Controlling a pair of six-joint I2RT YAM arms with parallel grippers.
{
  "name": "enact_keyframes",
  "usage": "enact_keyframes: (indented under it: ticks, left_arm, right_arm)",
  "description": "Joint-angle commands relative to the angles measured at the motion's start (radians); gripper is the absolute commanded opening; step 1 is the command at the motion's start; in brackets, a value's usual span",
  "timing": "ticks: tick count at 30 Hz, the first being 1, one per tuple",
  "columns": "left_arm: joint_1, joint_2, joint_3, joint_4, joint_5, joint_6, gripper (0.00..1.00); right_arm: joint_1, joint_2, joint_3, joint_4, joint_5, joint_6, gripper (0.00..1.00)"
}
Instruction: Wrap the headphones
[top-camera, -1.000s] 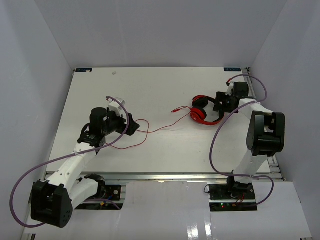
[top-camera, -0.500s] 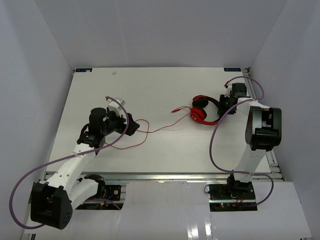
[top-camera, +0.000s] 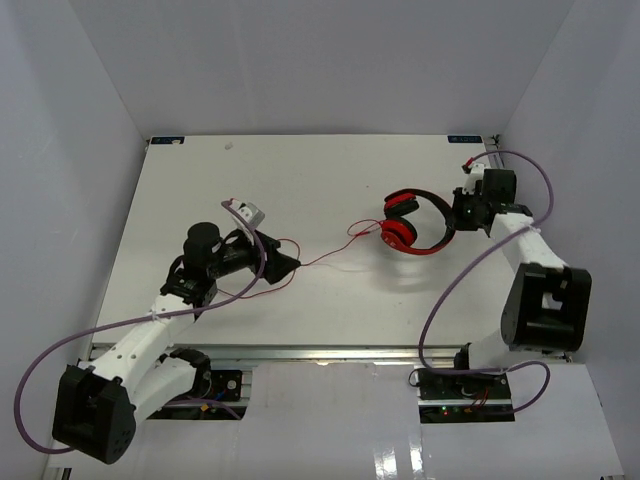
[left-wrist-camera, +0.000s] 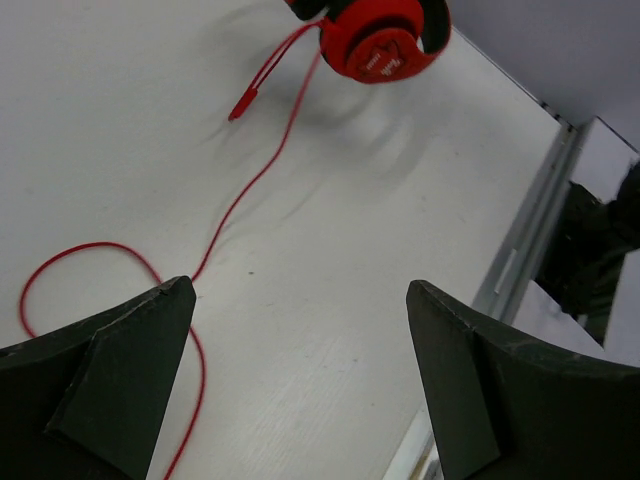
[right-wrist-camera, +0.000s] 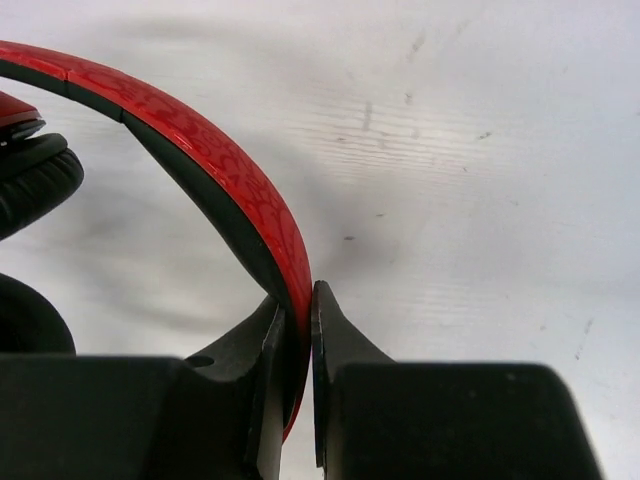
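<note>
Holding the headphones (top-camera: 408, 226) up off the table (top-camera: 330, 170) is the step in hand, I think. The right claw (top-camera: 455, 215) is clenched on the band (right-wrist-camera: 200, 140), in the upper right of the top view. The ear cups (top-camera: 397, 233) seem to hang in the air, with a shadow under them.

The red cord (top-camera: 325, 257) runs from the cups toward the middle of the frame and makes a loop by the left claw (top-camera: 292, 263). That claw is released, with its fingers (left-wrist-camera: 110, 380) wide apart. The cord passes close by one finger but is not pinched.

Next, I think the left claw must pinch the cord and wind it round the band. The cord is thin, so the pinch has to be careful.

Purple cables (top-camera: 424, 310) hang by both arms. Part of the loop is hidden under the left arm (top-camera: 150, 330), so it could snag there.
</note>
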Motion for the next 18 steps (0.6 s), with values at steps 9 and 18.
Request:
enact_keyframes:
  ticks: [9, 18]
  left_arm:
    - [-0.570, 0.085, 0.023, 0.241, -0.289, 0.101, 0.98]
    - [-0.645, 0.169, 0.036, 0.326, -0.467, 0.173, 0.98]
  right_arm:
    - [-0.003, -0.544, 0.007, -0.115, -0.264, -0.036, 0.08]
    - [-0.003, -0.599, 0.020, -0.130, -0.300, -0.022, 0.08]
